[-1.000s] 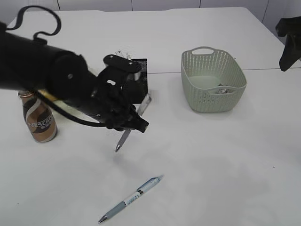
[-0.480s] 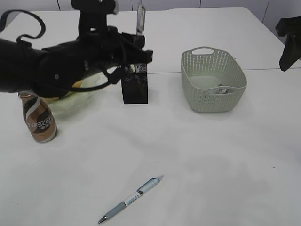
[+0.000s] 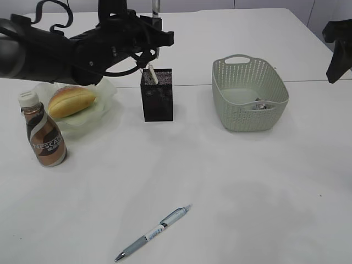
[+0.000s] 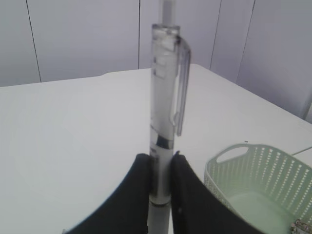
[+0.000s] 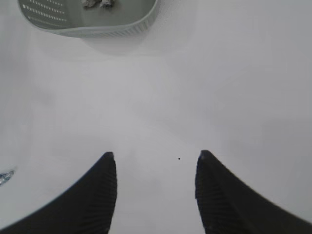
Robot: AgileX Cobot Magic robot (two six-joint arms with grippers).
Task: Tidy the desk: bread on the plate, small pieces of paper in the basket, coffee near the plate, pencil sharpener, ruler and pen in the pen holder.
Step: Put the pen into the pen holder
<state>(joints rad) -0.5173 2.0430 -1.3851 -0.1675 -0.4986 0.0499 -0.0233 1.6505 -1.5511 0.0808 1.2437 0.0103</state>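
Observation:
My left gripper point(image 3: 156, 38) is shut on a clear pen point(image 3: 155, 7), holding it upright above the black mesh pen holder point(image 3: 158, 102). In the left wrist view the pen point(image 4: 165, 87) stands between the jaws point(image 4: 159, 163). A pale, slim thing point(image 3: 152, 74) pokes out of the holder. A second pen point(image 3: 154, 232) lies on the table at the front. The bread point(image 3: 70, 100) lies on the pale plate point(image 3: 107, 96), with the coffee bottle point(image 3: 45, 137) beside it. My right gripper point(image 5: 156, 168) is open and empty above bare table, at the right edge of the exterior view point(image 3: 336, 49).
The green basket point(image 3: 248, 93) stands right of the holder with paper scraps point(image 3: 261, 105) inside. It also shows at the top of the right wrist view point(image 5: 87, 24). The lying pen's tip point(image 5: 5, 176) shows at that view's left edge.
My left arm has swung up and back from low over the table to above the pen holder, turning the held pen upright. The bread and plate are now uncovered. The right arm has not moved.

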